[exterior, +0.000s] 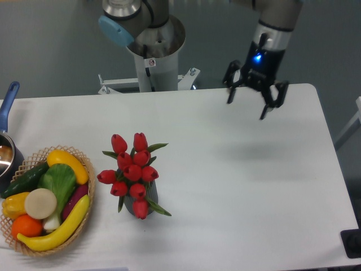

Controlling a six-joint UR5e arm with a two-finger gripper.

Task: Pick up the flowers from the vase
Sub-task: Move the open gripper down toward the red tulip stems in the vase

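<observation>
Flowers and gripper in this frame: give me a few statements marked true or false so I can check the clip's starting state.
1. The flowers stand in the vase. True.
2. The gripper is shut on the flower stems. False: it is open, holds nothing, and hangs over the far right part of the table, well away from the flowers.
3. The basket of fruit and vegetables sits left of the vase. True.
4. The vase lies tipped on its side. False: it stands upright.
5. The pot sits between the vase and the gripper. False: it is at the table's left edge, beyond the basket.
</observation>
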